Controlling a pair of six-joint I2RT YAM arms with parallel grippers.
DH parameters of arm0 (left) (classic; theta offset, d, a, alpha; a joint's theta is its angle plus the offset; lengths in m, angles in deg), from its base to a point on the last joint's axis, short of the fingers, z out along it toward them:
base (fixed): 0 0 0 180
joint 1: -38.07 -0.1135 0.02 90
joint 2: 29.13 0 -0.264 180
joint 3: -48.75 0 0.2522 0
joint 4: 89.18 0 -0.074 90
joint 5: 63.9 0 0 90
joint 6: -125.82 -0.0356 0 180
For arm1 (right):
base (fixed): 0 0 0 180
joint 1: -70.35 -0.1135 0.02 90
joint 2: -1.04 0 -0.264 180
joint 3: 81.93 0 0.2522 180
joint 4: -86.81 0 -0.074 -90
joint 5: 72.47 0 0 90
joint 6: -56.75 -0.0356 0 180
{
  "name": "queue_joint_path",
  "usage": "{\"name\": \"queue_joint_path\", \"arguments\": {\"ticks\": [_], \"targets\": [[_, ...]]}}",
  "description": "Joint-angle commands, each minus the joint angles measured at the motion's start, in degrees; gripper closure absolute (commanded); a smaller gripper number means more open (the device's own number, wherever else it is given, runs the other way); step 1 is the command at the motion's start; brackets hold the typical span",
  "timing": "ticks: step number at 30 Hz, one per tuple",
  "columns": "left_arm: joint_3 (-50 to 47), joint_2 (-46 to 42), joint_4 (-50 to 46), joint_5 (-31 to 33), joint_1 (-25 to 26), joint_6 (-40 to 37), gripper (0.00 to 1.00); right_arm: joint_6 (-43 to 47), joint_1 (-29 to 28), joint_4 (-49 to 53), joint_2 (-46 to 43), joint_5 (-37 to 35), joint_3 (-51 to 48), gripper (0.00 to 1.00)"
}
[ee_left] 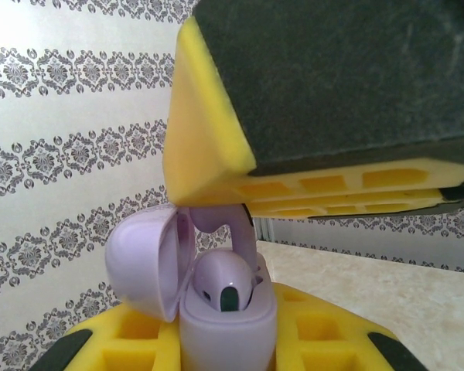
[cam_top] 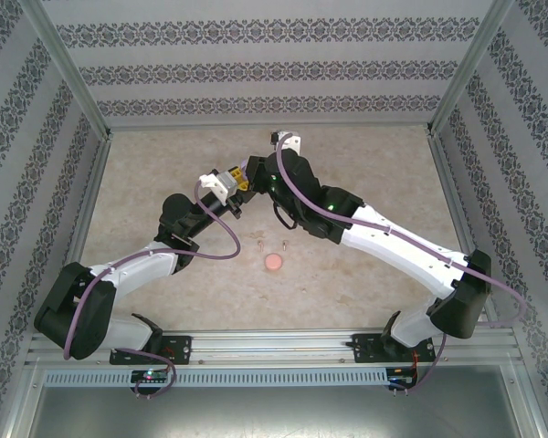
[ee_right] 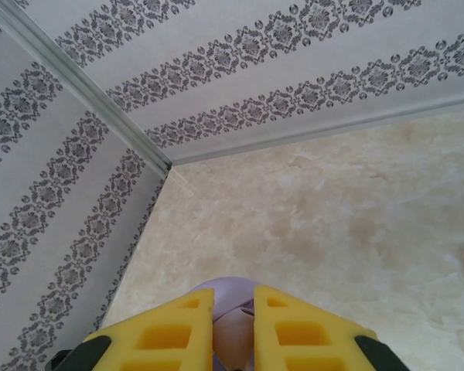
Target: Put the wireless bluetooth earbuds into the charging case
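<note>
Closest to my left wrist lens is a finger of the right gripper, a yellow wedge backed with black, right over the purple case. The left gripper has that case clamped between its 2 fingers, with the lid swung open to one side. 1 purple bud sits in its well. The right gripper is nearly closed, pinching the 2nd bud by its top, with the bud's lower end reaching into the case. I judge it not fully home, so the purple pair is about half done.

Toward the table's near edge lie a salmon case and 2 specks just beyond it. They are likely buds but too small to be sure, and that set looks untouched.

Both grippers meet in the air over the table's middle, well apart from the side walls and the far-left corner post. I have free room all round. The only tight spot is finger against lid.
</note>
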Motion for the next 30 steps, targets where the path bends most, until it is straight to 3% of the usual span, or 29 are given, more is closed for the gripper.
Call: {"name": "queue_joint_path", "arguments": {"ticks": [1,10,17,22,30], "targets": [[1.68,-1.8,3.26,0.06,0.64,0.19,1.0,-0.28,-1.53,2.93,1.28,-1.55,0.49,0.83],[1.46,-1.99,3.17,-0.13,0.64,0.07,1.0,-1.43,-1.61,3.23,1.39,-2.57,1.34,0.73],[1.26,-2.07,3.26,-0.12,0.67,0.09,1.0,-0.55,-1.48,3.23,1.59,-2.95,3.66,0.57],[1.02,-2.21,3.02,0.16,0.64,-0.02,1.0,0.73,-1.14,2.6,-0.82,-4.03,3.92,0.39],[0.61,-1.43,2.98,-0.01,0.64,-0.14,1.0,0.88,3.36,5.67,-5.12,2.0,3.94,0.34]]}}
